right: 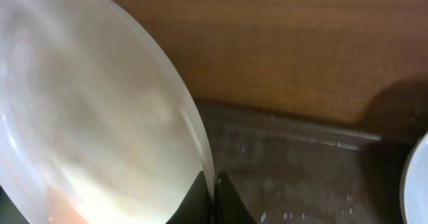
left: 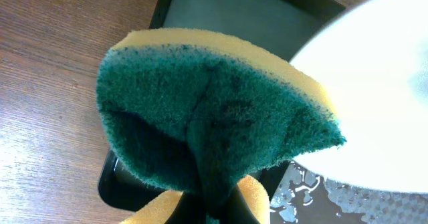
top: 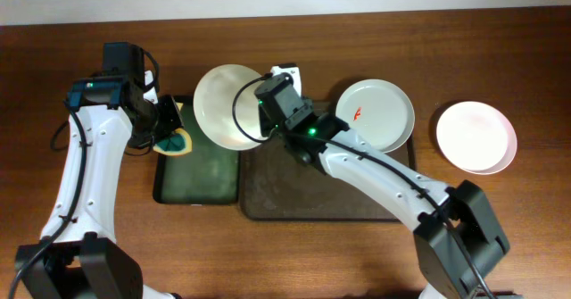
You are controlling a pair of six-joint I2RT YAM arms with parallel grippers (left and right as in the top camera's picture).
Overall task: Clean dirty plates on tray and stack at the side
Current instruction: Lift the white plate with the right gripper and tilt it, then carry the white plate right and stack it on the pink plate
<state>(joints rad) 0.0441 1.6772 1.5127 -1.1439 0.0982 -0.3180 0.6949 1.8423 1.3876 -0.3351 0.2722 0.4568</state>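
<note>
Plate (top: pixel 225 103) pinched by right pincer (right: pixel 214 196), sponge (left: pixel 207 117) by left pincer (top: pixel 170 126).

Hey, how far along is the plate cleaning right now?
Done: one clean plate lies on the table right of the tray. In hand: the right jaws pinch a second plate by its rim, and the left jaws hold the sponge beside it. Left: the smeared plate on the tray needs wiping, then both join the clean one.
</note>
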